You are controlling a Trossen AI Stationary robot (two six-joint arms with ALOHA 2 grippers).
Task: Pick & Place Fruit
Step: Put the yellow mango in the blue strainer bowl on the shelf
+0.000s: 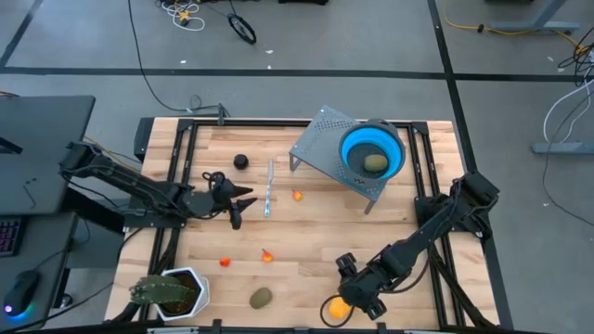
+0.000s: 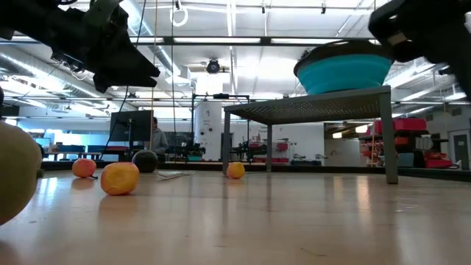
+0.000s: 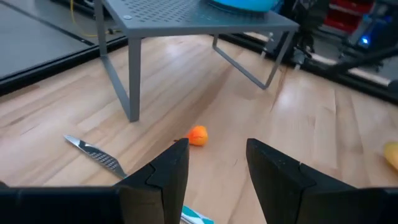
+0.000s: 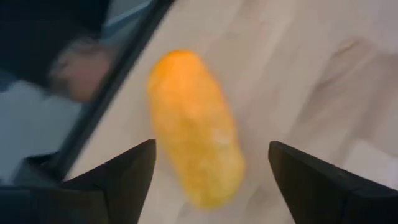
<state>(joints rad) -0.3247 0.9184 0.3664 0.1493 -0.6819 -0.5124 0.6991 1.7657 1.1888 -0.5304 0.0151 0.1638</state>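
I saw no readable writing; my right gripper [image 1: 345,306] gaped above the stubby yellow plastic fruit [image 4: 196,127] near the table's front edge, left gripper [image 3: 217,171] spread too.

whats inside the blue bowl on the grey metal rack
One olive-brown oval fruit lies in the round blue bowl on the grey perforated metal rack, seen from above. The bowl floor beneath that fruit is covered; nothing else shows inside.

Grey concrete floor [image 1: 390,46] around the wooden table [image 1: 306,250], cables [image 1: 186,13] strewn across it. Ceiling strip lights [image 2: 221,40] ran overhead; a person [image 2: 157,138] sat by a monitor [image 2: 131,126].
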